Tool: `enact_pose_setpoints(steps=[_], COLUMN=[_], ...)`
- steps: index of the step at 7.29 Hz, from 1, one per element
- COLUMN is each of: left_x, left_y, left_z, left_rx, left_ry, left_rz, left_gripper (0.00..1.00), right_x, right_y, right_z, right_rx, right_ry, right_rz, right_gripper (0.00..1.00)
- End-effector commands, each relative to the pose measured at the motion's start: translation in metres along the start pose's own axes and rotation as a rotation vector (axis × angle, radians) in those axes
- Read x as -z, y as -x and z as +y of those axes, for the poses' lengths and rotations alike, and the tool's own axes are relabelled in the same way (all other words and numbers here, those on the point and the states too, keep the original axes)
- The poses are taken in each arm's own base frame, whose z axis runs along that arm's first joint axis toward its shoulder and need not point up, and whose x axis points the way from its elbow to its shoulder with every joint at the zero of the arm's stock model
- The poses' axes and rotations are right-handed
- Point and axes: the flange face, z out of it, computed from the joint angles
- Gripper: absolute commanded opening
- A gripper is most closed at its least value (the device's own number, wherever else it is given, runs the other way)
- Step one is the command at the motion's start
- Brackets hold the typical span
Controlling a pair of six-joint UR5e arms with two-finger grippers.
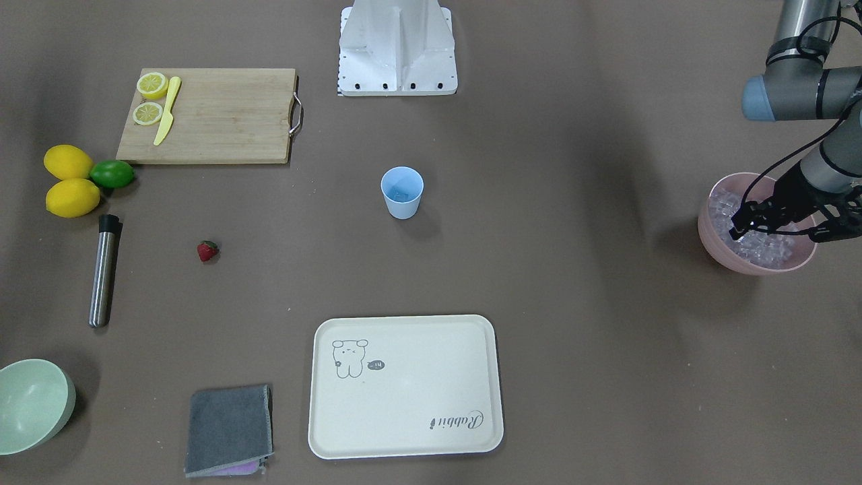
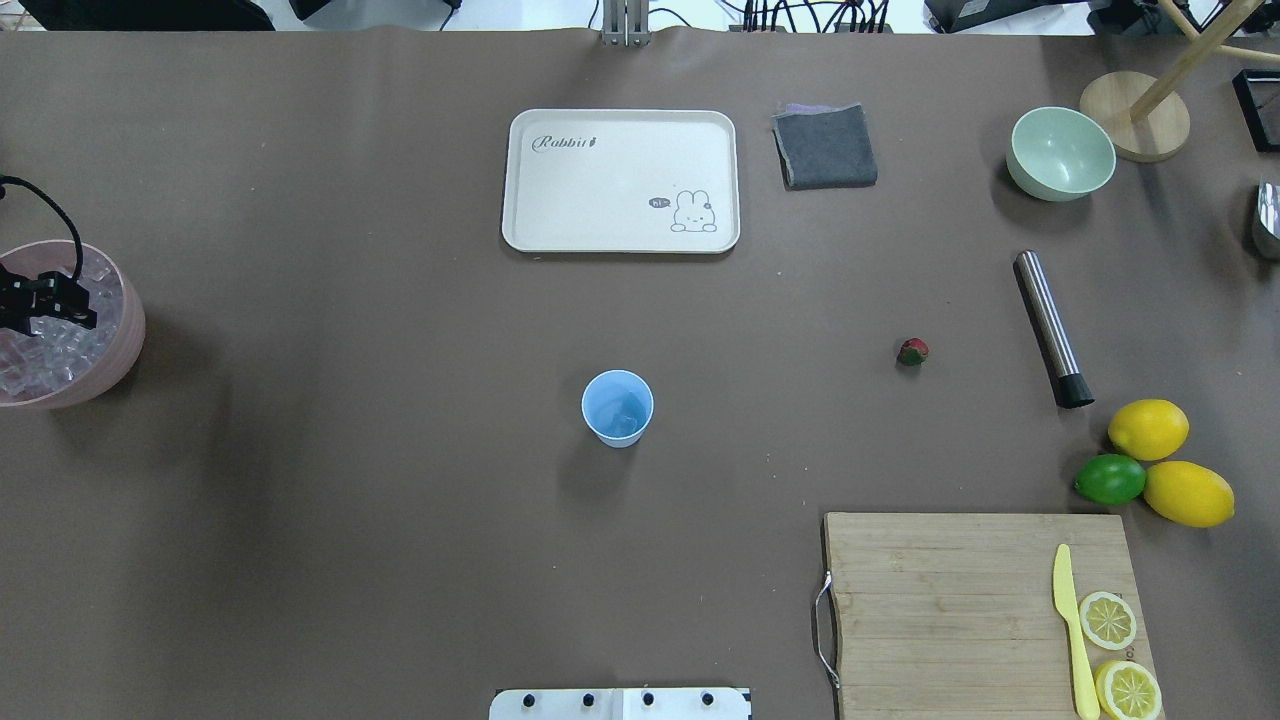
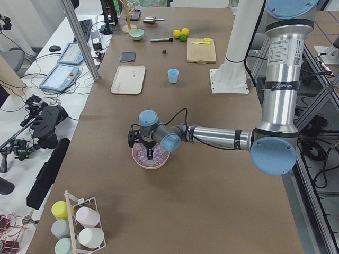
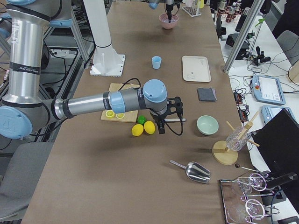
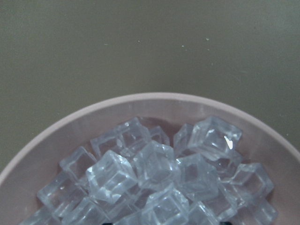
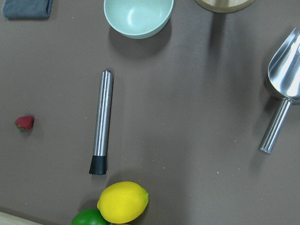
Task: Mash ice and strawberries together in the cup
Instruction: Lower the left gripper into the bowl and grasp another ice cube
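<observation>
The light blue cup (image 2: 617,407) stands upright mid-table, and a clear cube seems to lie in its bottom. The ice (image 5: 154,173) is piled in a pink bowl (image 2: 125,340) at the table's left end. My left gripper (image 2: 62,303) hangs just over that ice inside the bowl rim, and its fingers look apart. One small red strawberry (image 2: 912,351) lies on the table to the cup's right. My right gripper (image 4: 161,128) shows only in the exterior right view, above the table beside the lemons, and it is open.
A steel muddler (image 2: 1047,325) lies right of the strawberry. Two lemons (image 2: 1148,429) and a lime (image 2: 1110,479) sit near a wooden cutting board (image 2: 980,600) with lemon halves and a yellow knife. A cream tray (image 2: 620,180), a grey cloth (image 2: 825,147), a pale green bowl (image 2: 1060,152) and a metal scoop (image 6: 286,79) lie at the far side.
</observation>
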Motion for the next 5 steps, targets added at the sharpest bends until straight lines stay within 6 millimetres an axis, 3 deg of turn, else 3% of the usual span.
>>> enact_pose_setpoints(steps=[1,5], left_x=[0.008,0.037], left_y=[-0.014,-0.024], left_z=[-0.002,0.0], left_rx=[-0.007,-0.015], left_ry=[-0.011,0.036], left_rz=[0.011,0.113], left_gripper=[0.0,0.0], right_x=[0.005,0.002], right_y=[0.002,-0.001], right_z=[0.01,0.016], right_rx=[-0.008,-0.016], right_ry=[-0.005,0.004], right_rz=[-0.014,-0.016], right_gripper=[1.0,1.0])
